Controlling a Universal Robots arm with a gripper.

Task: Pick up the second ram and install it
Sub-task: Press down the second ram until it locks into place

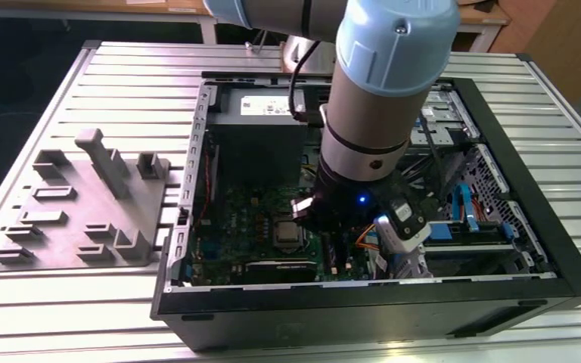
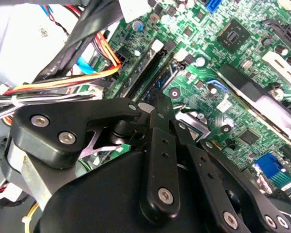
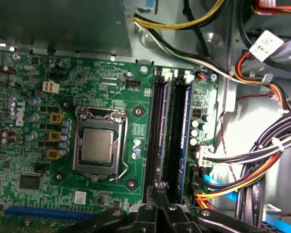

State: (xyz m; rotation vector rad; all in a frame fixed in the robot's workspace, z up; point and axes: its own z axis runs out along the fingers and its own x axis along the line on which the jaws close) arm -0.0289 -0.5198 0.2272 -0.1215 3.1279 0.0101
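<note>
Second ram (image 3: 159,127): slim, dark memory stick standing on edge in the second long black slot from the silver square CPU socket (image 3: 98,145). Its near end is hidden under the black two-finger gripper (image 3: 157,188). A like stick (image 3: 185,121) fills the slot two further from the socket.

Fingers: drawn together, with their tips (image 2: 158,103) at the stick's top edge. They do not pinch it; whether they press on it cannot be told.

Writing: the print on the white cable tag (image 3: 266,44), beyond the slots from the socket, is too small to read.
</note>
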